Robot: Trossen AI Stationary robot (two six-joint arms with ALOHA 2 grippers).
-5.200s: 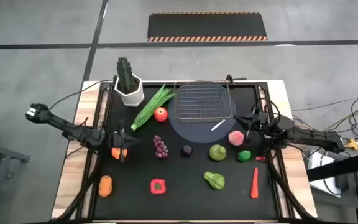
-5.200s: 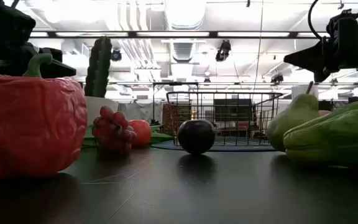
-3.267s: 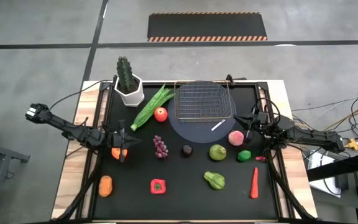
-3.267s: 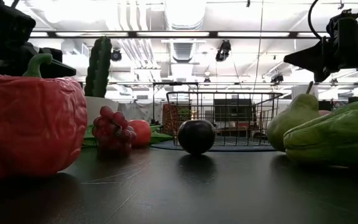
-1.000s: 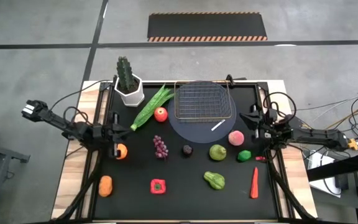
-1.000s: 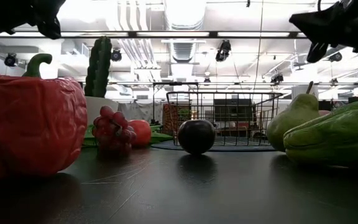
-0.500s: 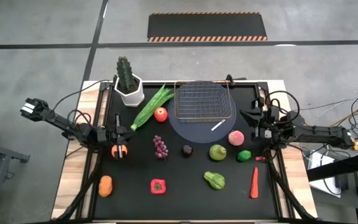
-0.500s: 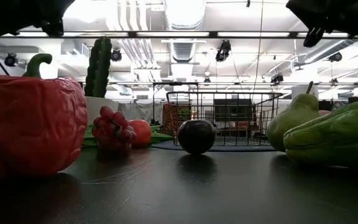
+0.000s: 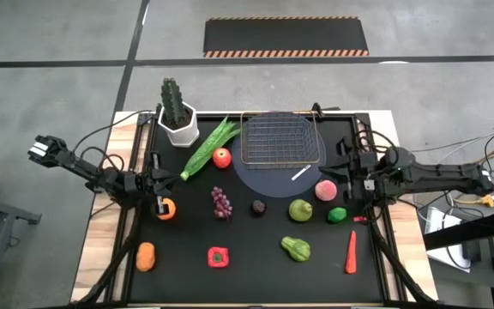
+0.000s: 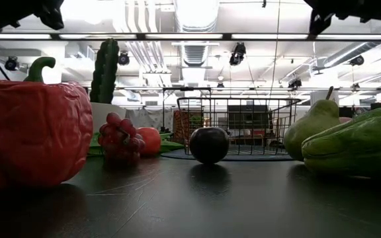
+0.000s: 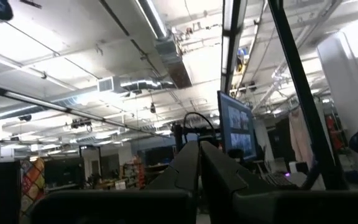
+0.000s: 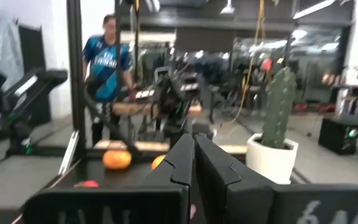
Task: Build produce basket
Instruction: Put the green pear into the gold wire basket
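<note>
Where the table (image 9: 256,275) is seen from above, the empty basket (image 9: 282,140) sits at its far side, produce scattered nearer. The left claw (image 9: 159,185) is held beside an orange fruit (image 9: 168,209), the right claw (image 9: 350,169) beside a pink one (image 9: 324,190). In both wrist views, each claw's fingers (image 11: 191,168) (image 12: 188,158) are pressed closed, empty.

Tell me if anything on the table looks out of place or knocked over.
Nothing looks knocked over. One oddity: a small white stick lies on the grey disc beside the wire basket, and it is not produce. The basket looks empty.
</note>
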